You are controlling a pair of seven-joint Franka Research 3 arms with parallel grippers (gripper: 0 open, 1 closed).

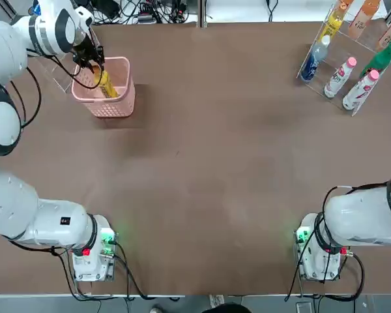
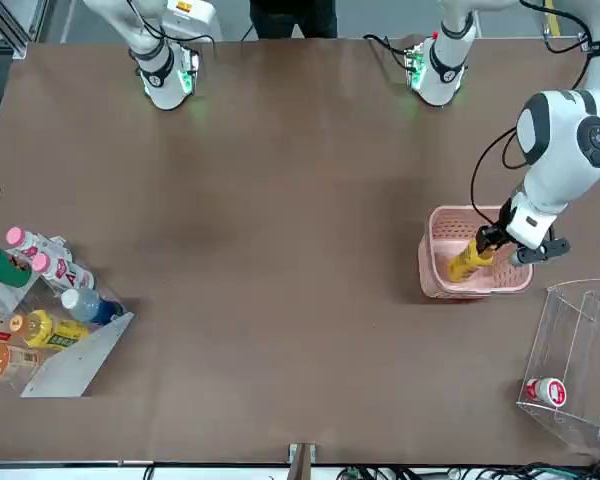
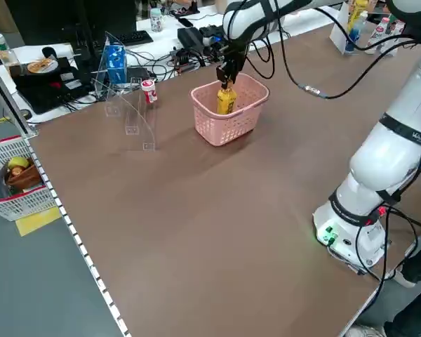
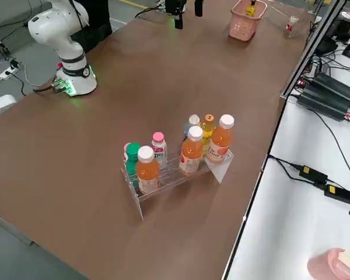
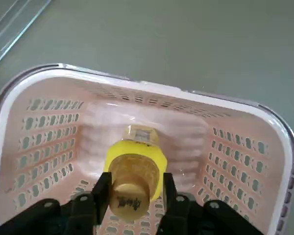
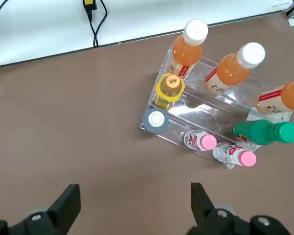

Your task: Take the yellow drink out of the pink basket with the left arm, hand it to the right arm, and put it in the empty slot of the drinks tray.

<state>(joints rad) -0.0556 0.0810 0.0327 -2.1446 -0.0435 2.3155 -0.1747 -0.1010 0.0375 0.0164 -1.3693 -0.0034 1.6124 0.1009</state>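
A: Where did the yellow drink (image 5: 135, 169) sit at that moment?

B: Inside the pink basket (image 1: 115, 104), leaning a little, with its darker cap up. Seen from overhead, the basket stood at about eleven o'clock on the brown counter (image 1: 208, 176).

A: And the left hand (image 5: 134, 198)?

B: It was lowered into the basket's mouth, its two dark fingers (image 5: 102, 192) flanking the bottle's neck just below the cap. They looked close against it on both sides, but I couldn't tell whether the grip was fully made.

A: What about the right hand (image 6: 135, 208)?

B: Spread wide and holding nothing, hanging high above the counter. Its own camera looked down on the drinks tray (image 6: 213, 110).

A: Where was that tray?

B: At about one o'clock in the overhead view, well apart from the basket. It carried orange bottles, two pink-capped white ones, a green one, a blue-labelled one and a small yellow one with an orange top.
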